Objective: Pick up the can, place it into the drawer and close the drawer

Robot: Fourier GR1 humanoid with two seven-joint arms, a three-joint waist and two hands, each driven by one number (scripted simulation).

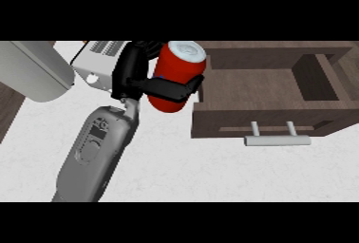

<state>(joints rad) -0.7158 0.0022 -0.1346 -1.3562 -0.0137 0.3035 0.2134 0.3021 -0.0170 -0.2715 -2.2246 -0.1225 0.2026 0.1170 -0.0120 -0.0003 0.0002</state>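
The red can (176, 76) with a white top hangs tilted above the counter, just left of the open drawer's left wall. My left hand (151, 85) is shut on it: black fingers wrap across the can's middle and hide part of its side. Its grey forearm (95, 152) comes up from the lower left. The brown drawer (266, 116) stands pulled out to the right of the can, its inside bare, with a pale bar handle (277, 140) on its front. My right hand does not show.
A white box with vent slots (98, 61) sits behind the hand. A large pale grey rounded body (32, 71) fills the upper left. The speckled white counter (210, 171) stretches in front of the drawer.
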